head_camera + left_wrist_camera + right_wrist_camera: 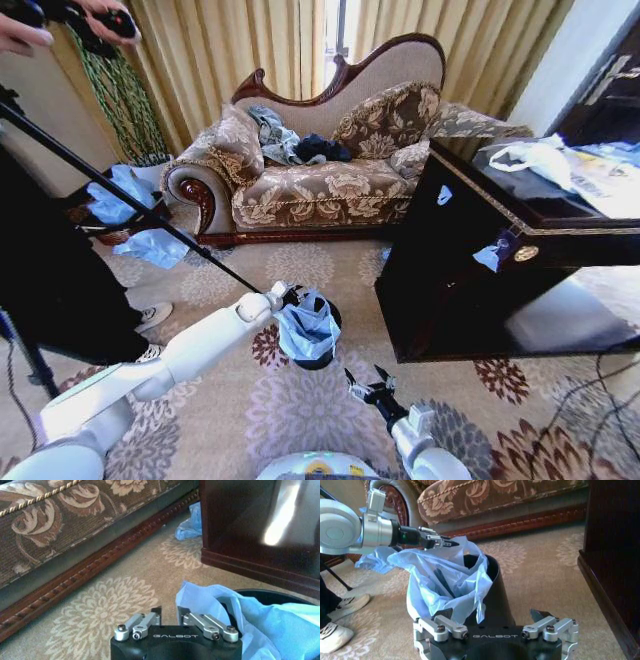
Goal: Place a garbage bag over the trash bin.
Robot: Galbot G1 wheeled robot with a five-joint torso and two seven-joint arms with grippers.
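The black trash bin (pixel 322 357) stands on the patterned carpet in front of the sofa. The pale blue garbage bag (pixel 305 328) sits crumpled in its mouth, bunched up above the rim and hanging down the side toward my left arm (pixel 440 578). My left gripper (pixel 297 296) hovers at the bag's upper edge (pixel 451 543). Its fingers (pixel 156 614) stand close together with carpet showing in the narrow gap, and the bag (pixel 235 615) lies just beside them. My right gripper (pixel 368 384) is open, low on the near side of the bin (pixel 496 592).
An ornate floral sofa (pixel 320 180) stands behind the bin, and a dark wooden cabinet (pixel 470 290) is close on its right. A tripod leg (pixel 120 195) and a person's shoes (pixel 152 317) are on the left. Pale blue plastic sheets (pixel 150 247) lie by the sofa's left end.
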